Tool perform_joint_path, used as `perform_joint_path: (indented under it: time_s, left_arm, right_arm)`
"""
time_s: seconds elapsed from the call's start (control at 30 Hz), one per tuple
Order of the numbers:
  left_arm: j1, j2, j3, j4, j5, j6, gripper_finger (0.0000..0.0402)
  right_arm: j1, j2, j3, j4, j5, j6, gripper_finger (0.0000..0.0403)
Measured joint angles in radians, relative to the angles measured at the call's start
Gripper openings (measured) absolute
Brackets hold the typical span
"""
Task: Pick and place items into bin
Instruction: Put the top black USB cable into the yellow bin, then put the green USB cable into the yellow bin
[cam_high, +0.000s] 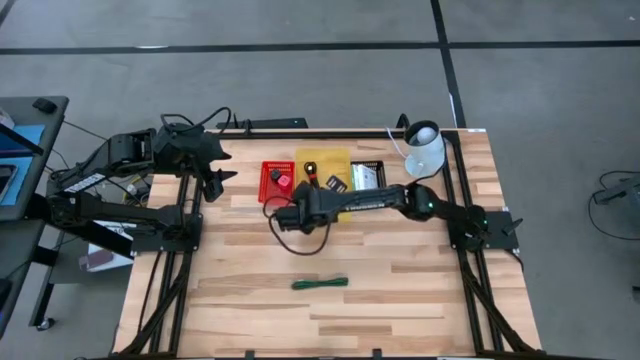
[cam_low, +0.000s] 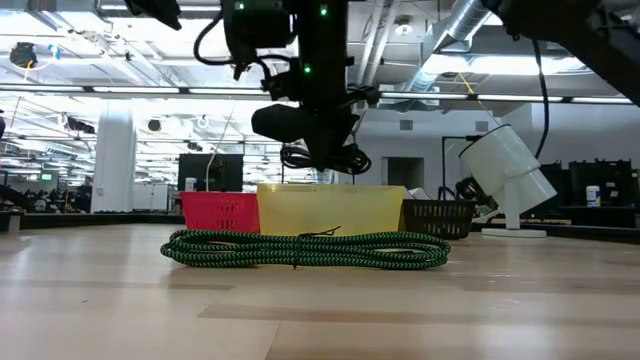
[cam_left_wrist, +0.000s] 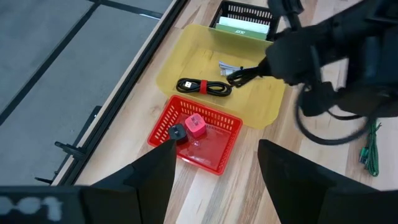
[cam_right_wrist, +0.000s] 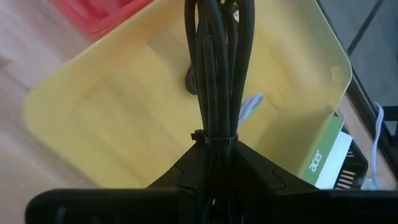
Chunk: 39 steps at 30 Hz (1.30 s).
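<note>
Right fingers clamp black cord bundle; tips hidden.

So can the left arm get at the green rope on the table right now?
Probably yes: the green rope lies alone on bare wood, and the left pincer is open and empty. The right pincer, holding a black cord bundle, hangs above the yellow bin.

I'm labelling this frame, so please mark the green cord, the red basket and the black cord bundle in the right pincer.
green cord (cam_low: 305, 249): low view, middle of the coil.
red basket (cam_left_wrist: 214, 160): left wrist view, near rim.
black cord bundle (cam_right_wrist: 214, 81): right wrist view, strands above the tie, clamped by the right pincer (cam_right_wrist: 214, 155).
</note>
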Motion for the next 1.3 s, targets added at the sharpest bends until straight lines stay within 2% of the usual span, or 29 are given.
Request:
perform_joint_path:
  time_s: [0.17,0.63,0.87,1.03,1.3]
  left_arm:
    - [0.0,0.0,0.0,0.0,0.0,0.0,0.022]
    - [0.0,0.0,0.0,0.0,0.0,0.0,0.022]
    - [0.0,0.0,0.0,0.0,0.0,0.0,0.022]
    - [0.0,0.0,0.0,0.0,0.0,0.0,0.022]
    - [0.0,0.0,0.0,0.0,0.0,0.0,0.022]
  right_arm:
    - [-0.025,0.0,0.0,0.0,-0.016,-0.004,0.0063]
    - [-0.03,0.008,0.001,0.0,-0.011,-0.004,0.0138]
    - [-0.016,0.008,0.001,-0.005,-0.012,0.014,0.0146]
    - [0.04,0.008,0.001,-0.087,-0.024,0.014,0.0138]
    - [0.19,0.008,0.0,-0.082,-0.073,-0.012,0.0133]
